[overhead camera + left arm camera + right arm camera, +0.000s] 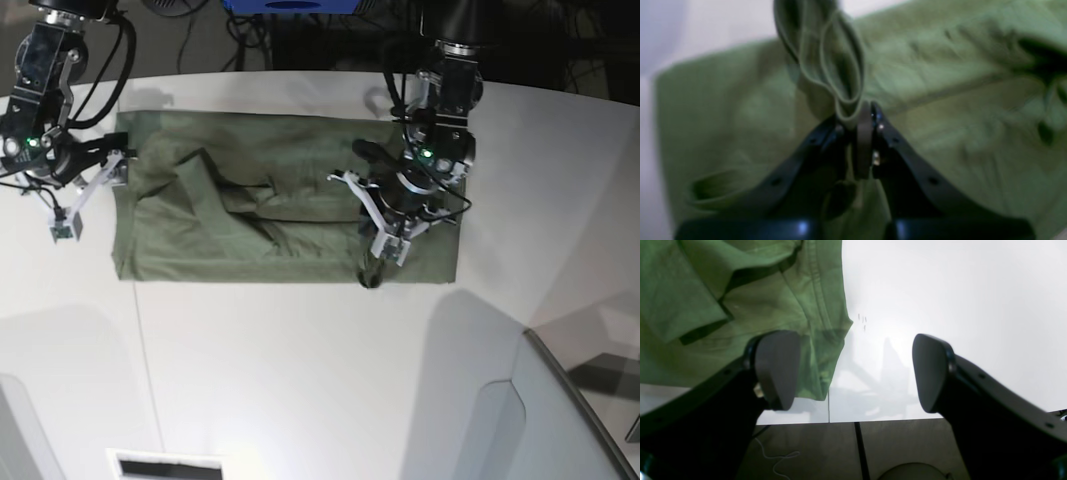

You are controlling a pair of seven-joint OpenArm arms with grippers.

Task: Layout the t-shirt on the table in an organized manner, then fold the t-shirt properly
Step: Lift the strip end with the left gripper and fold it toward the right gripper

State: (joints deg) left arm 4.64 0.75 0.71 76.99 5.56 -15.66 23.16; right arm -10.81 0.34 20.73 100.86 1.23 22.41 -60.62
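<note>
The olive-green t-shirt (250, 215) lies spread across the far half of the white table (300, 380), with loose folds across its middle. My left gripper (376, 268) stands over the shirt's near edge at the right. In the left wrist view this left gripper (858, 115) is shut on a pinched fold of the t-shirt (940, 100), and fabric loops rise from its tips. My right gripper (62, 222) hovers just off the shirt's left edge. In the right wrist view the right gripper (855, 371) is open and holds nothing, with the t-shirt (723, 306) beside one finger (776, 370).
A grey angled panel (565, 415) stands at the table's near right. The table edge and dark floor (907, 443) lie behind my right gripper. Cables and dark equipment (300, 30) run behind the far edge. A white slot (165, 465) sits at the near left.
</note>
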